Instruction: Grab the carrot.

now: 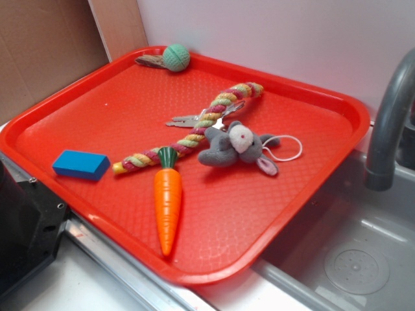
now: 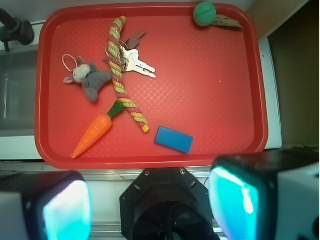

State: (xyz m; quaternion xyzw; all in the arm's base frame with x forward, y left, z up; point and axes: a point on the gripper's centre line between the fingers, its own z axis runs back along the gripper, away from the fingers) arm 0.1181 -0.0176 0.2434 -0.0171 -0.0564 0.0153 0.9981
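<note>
My end effector [image 2: 150, 200] hangs wide open, empty, well above the red tray [image 2: 240, 100]. The carrot [image 2: 93, 132] lies near its front edge — cap touching the rope toy [image 2: 123, 75], which I might snag.

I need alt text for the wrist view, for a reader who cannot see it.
An orange carrot lies on a red tray, its green cap beside a rope toy. Also on the tray: keys, a grey bunny, a blue block and a green ball. The open gripper hangs above the near edge.
</note>
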